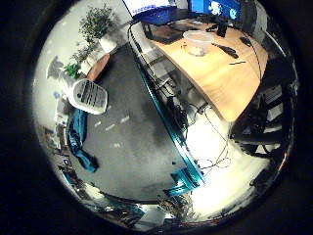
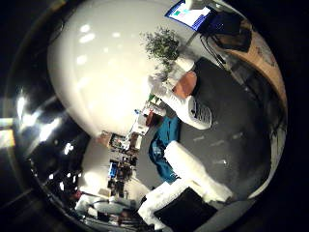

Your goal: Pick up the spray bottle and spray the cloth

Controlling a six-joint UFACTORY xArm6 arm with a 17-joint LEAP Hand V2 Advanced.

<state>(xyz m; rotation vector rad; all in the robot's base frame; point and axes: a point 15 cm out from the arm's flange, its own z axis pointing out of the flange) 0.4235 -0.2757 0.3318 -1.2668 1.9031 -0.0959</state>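
Right thumb side palm view: white spray bottle [image 2: 190, 108] standing upright on dark grey bench [image 2: 231, 140], teal cloth [image 2: 161, 147] crumpled just beside it. White hand [image 2: 188, 193] near the cloth, fingers fairly straight, holding nothing. Potted plant [image 2: 164, 46] behind the bottle. Wooden desk [image 1: 220, 73] with clear bowl [image 1: 198, 39] well apart

A dark grey mat [image 1: 132, 142] covers the middle of the frame, edged by a teal frame rail [image 1: 168, 127]. At upper right stands a wooden desk [image 1: 220, 73] with monitors [image 1: 215, 7]. Potted plants [image 1: 98, 22] sit upper left against a white wall [image 2: 96, 72].
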